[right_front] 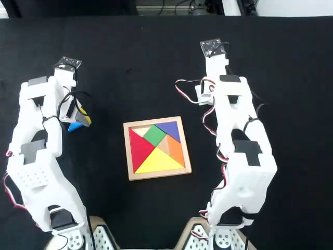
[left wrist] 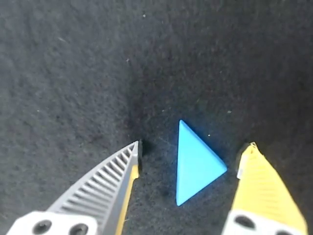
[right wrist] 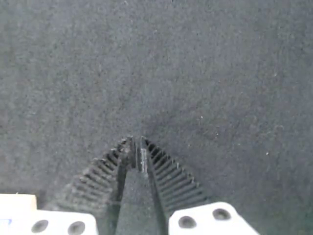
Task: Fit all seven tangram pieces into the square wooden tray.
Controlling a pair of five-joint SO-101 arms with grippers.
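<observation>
While our left gripper (left wrist: 194, 145) stands with jaws wide, we see the blue triangle (left wrist: 195, 164) flat on the cloth (left wrist: 73, 73) between them, long edge along the fingers (left wrist: 115, 183), square corner toward the yellow finger (left wrist: 259, 186). Mid-table, the wooden tray (right_front: 127, 152) holds six pieces (right_front: 156, 156). The jaws of our right gripper (right wrist: 135, 147) are closed, empty.

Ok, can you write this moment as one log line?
left gripper: open, astride blue triangle | right gripper: shut, empty | tray: nearly full
</observation>
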